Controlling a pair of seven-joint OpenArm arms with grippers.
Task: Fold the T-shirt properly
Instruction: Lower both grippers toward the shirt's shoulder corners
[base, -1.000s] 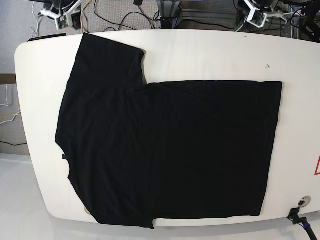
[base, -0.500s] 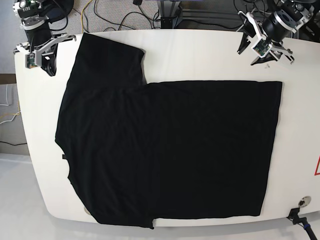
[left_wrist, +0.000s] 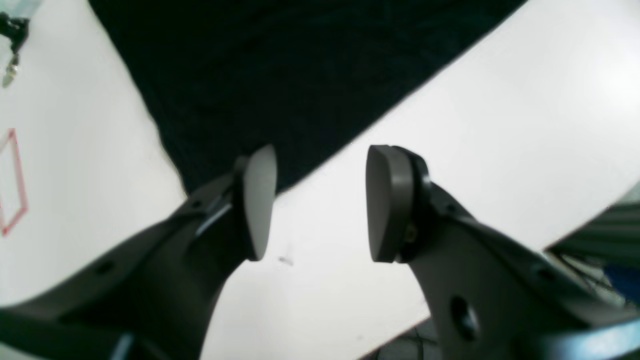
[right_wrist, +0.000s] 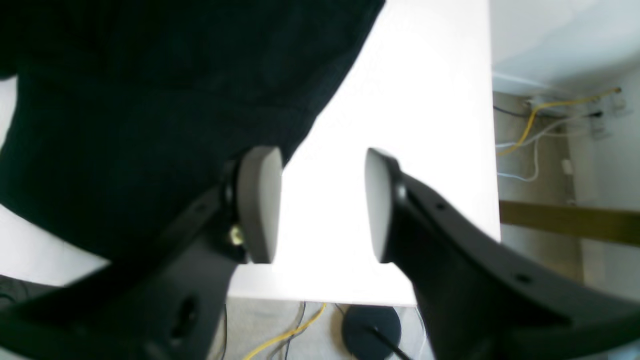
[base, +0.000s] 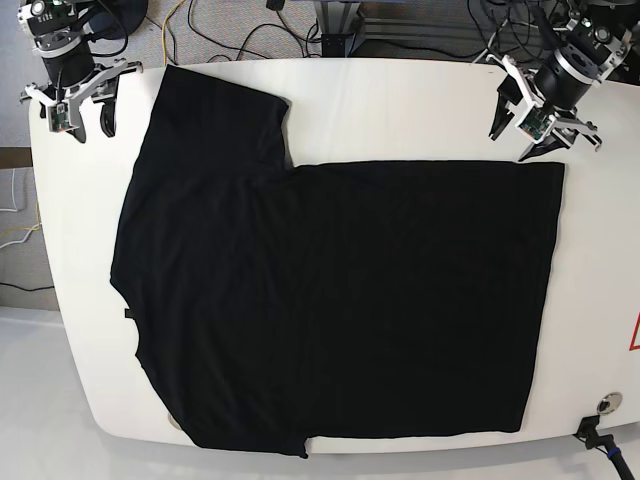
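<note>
The black T-shirt (base: 330, 300) lies flat on the white table (base: 400, 100), with one sleeve (base: 220, 110) at the far left and its hem to the right. No print shows. My left gripper (base: 510, 142) hovers open just behind the far right hem corner. In the left wrist view the left gripper (left_wrist: 320, 170) holds nothing, and one of its fingers (left_wrist: 257, 200) overlaps the corner of the T-shirt (left_wrist: 300, 75). My right gripper (base: 93, 125) is open over bare table beside the sleeve. In the right wrist view the right gripper (right_wrist: 320, 165) is empty, next to the T-shirt (right_wrist: 150, 100).
Cables and gear lie on the floor behind the table (base: 250, 30). A red marking (base: 635, 335) sits at the right rim, with a small round fitting (base: 607, 405) near the front right edge. The table's back edge (right_wrist: 350, 295) is just below the right gripper.
Both arms have come in from behind the table. Both grippers have opened. The left one has moved closer to the far right hem corner.
</note>
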